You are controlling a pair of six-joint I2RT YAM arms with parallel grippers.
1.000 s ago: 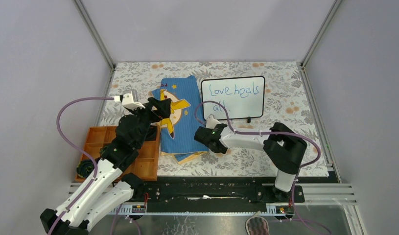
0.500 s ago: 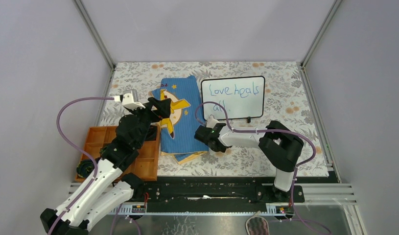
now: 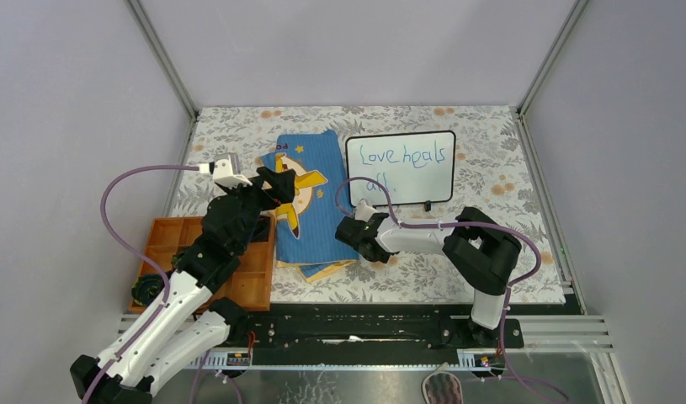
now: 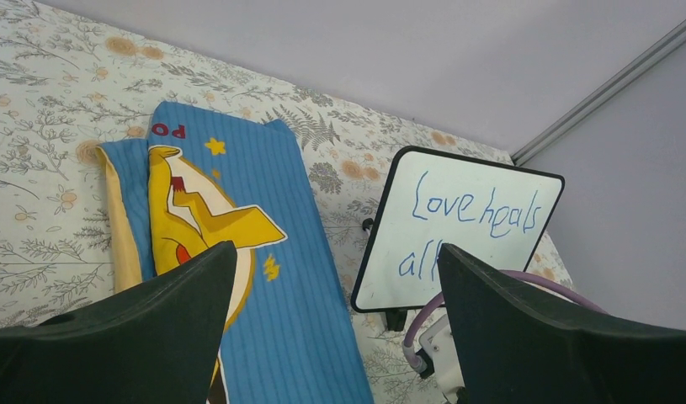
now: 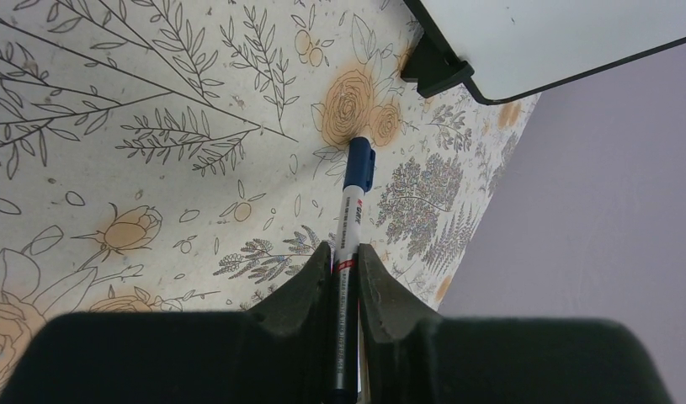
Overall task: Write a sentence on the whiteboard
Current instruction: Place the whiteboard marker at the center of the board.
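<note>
Lilac-grey walls close in three sides of the worktop, which wears a pale covering printed with leaves and orange flowers. Bare metal posts run up the far corners.

At about 1 o'clock on the worktop the whiteboard stands tilted on little black feet. The sentence on it reads "Love heals" in thin blue, with "all" beneath. Just beside the board, at its 9 o'clock, lies a blue striped cloth with a yellow cartoon figure. An orange tray sits at 8 o'clock, near the worktop's edge.

My right gripper is clenched on a marker, low over the covering at the board's 7 o'clock and apart from it. The marker's blue end points at a printed orange flower; I cannot tell whether it touches.

My left gripper hangs over the cloth's 9 o'clock edge, jaws spread wide with nothing between them.
</note>
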